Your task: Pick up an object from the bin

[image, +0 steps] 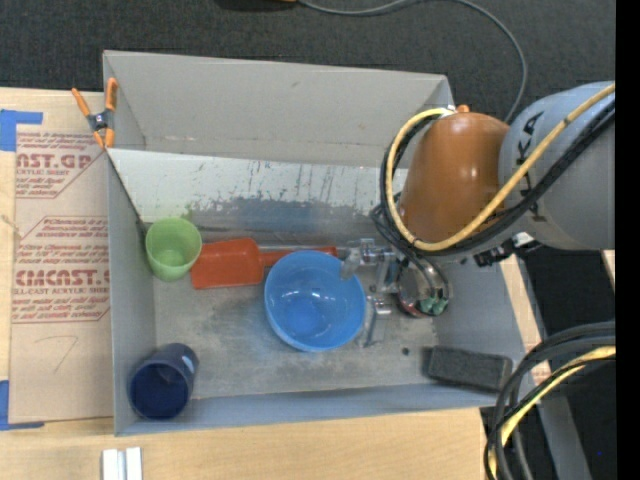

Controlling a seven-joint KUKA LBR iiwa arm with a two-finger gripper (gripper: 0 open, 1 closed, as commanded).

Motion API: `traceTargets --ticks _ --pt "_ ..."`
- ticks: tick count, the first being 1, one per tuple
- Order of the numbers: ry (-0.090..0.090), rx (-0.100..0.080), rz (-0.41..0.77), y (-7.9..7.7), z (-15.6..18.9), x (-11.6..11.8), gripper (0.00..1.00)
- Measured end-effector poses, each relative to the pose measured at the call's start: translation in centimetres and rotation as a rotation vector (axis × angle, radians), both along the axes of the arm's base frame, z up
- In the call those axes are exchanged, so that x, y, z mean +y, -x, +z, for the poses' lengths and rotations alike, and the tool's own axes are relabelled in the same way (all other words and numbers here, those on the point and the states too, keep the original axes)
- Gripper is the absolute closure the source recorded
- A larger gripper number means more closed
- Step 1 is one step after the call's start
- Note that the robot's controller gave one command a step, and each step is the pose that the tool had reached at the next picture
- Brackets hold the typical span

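Orange wrist cover [455,178] sits uppermost, right of centre. Left of it the gripper [368,293], fingers apart and holding nothing, stands at the right rim of the blue bowl [313,303], mid-bin. The grey bin [230,333] has a scuffed floor. Dark carpet [100,8] lies beyond its top edge.

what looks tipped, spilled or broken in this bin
Nothing looks spilled or broken. The green cup and blue bowl sit upright, with the orange piece lying flat between them. The dark blue cup in the lower left corner looks tilted, but I cannot tell if it has tipped.
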State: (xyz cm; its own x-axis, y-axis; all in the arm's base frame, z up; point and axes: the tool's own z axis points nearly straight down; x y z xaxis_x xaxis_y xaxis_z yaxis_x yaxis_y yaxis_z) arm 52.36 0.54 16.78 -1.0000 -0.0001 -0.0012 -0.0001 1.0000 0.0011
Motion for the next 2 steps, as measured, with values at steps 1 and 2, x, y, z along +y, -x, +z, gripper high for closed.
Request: traceTargets --ticks 1,2 --pt "0.000 0.000 0.000 0.0 0.0 0.0 0.00" --pt "0.000 0.002 0.084 2.3 -5.6 4.5 0.00"
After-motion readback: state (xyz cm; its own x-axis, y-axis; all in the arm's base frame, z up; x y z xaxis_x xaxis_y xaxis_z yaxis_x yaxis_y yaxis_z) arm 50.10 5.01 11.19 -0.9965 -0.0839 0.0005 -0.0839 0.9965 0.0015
